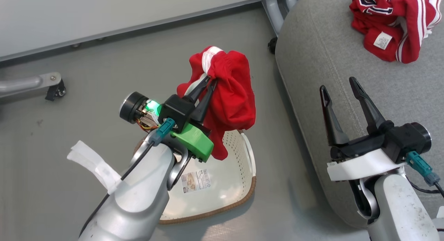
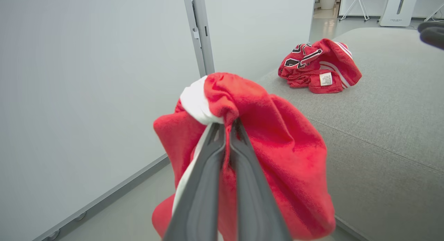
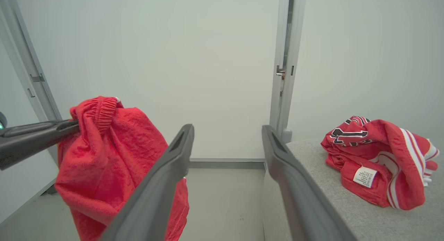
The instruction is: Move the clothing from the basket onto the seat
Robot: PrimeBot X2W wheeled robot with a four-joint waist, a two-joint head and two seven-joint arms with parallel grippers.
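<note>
- The left gripper [image 1: 211,80] is pinched fully together on a red garment [image 1: 232,102]. Its fingertips bite a bunched fold just under the white-striped elastic waistband. A gathered band makes a thick wad, which I judge unlikely to slip out.
- The garment hangs from the fingers in a loose bundle, clear of the basket [image 1: 241,154], with its lowest fold dangling above the basket's far wall. It is probably held this high so the cloth clears the rim and the rounded edge of the seat [image 1: 312,77].
- The basket stands on the floor [image 1: 86,77] just beside the seat's edge. What shows of its bottom is bare except for a printed sticker [image 1: 196,180], though the left forearm hides part of it.
- A lettered garment [image 1: 392,25] lies crumpled on the seat near its far edge, white label up, so about half the job looks done.
- The right gripper [image 1: 338,84] hovers over the seat's near edge with its fingers spread wide and nothing between them, seemingly about to come in and grip the hanging garment.
- The next move calls for handing the bundle over to the right gripper. A trailing fold could catch on the seat's edge.
</note>
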